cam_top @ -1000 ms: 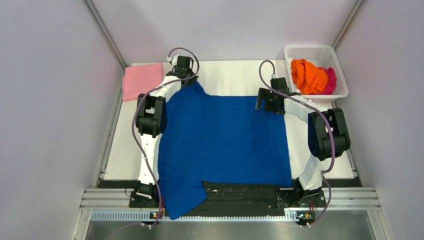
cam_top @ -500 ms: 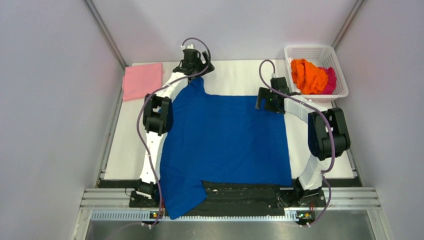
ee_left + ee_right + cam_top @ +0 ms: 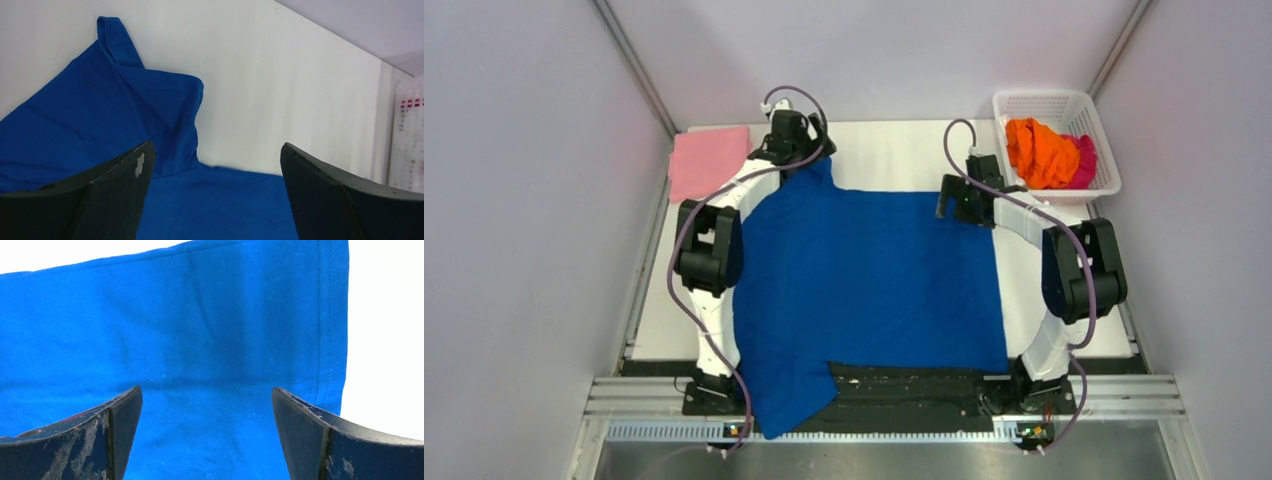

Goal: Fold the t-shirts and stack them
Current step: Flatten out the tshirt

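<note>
A royal blue t-shirt (image 3: 874, 280) lies spread flat over the white table (image 3: 894, 155), its near sleeve hanging over the front rail. My left gripper (image 3: 796, 140) hovers open above the far sleeve (image 3: 115, 115), holding nothing (image 3: 215, 150). My right gripper (image 3: 954, 203) stands open above the shirt's far right corner, its hem (image 3: 330, 340) running beside the right finger; nothing sits between the fingers (image 3: 206, 392). A folded pink t-shirt (image 3: 709, 160) rests at the far left. Orange (image 3: 1036, 152) and magenta (image 3: 1086, 160) t-shirts lie crumpled in the basket.
The white mesh basket (image 3: 1044, 97) stands at the far right corner and shows at the right edge of the left wrist view (image 3: 411, 135). Grey walls close in both sides. The black rail (image 3: 904, 385) runs along the near edge under the shirt.
My left gripper opened and let go of the far sleeve, rose a little toward the back, then came back over it. The left elbow swung outward. The right arm stayed still.
</note>
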Robot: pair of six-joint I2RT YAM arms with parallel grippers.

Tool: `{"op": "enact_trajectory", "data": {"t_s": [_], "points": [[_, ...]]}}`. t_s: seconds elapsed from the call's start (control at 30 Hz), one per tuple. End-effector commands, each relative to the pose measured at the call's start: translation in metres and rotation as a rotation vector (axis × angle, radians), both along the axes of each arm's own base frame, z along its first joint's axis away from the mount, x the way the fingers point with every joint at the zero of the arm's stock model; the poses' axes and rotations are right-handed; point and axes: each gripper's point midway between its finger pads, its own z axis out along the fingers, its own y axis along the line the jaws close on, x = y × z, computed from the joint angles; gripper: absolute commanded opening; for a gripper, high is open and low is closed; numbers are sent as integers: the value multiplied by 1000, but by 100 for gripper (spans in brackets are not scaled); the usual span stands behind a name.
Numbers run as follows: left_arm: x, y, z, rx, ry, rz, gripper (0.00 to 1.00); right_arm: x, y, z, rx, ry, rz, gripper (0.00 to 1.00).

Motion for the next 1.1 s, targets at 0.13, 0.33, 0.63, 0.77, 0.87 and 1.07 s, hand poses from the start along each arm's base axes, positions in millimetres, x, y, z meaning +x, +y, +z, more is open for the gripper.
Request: {"op": "enact_trajectory", "data": {"t_s": [0.13, 0.33, 0.63, 0.77, 0.87, 1.07], "points": [[40, -9, -43, -81, 22, 59, 99, -1, -1, 17, 9, -54, -12, 99], [74, -13, -53, -81, -3, 78, 99, -3, -4, 15, -9, -52, -12, 99], [114, -44, -25, -185, -136, 33, 99, 1, -8, 16, -23, -51, -18, 99], [112, -42, -16, -152, -117, 19, 99, 5, -11, 21, -19, -63, -31, 99], [99, -32, 6, -85, -121, 14, 99, 9, -8, 24, -6, -71, -27, 99], [28, 0, 52, 38, -81, 11, 99, 11, -7, 27, 7, -80, -31, 99]]}}
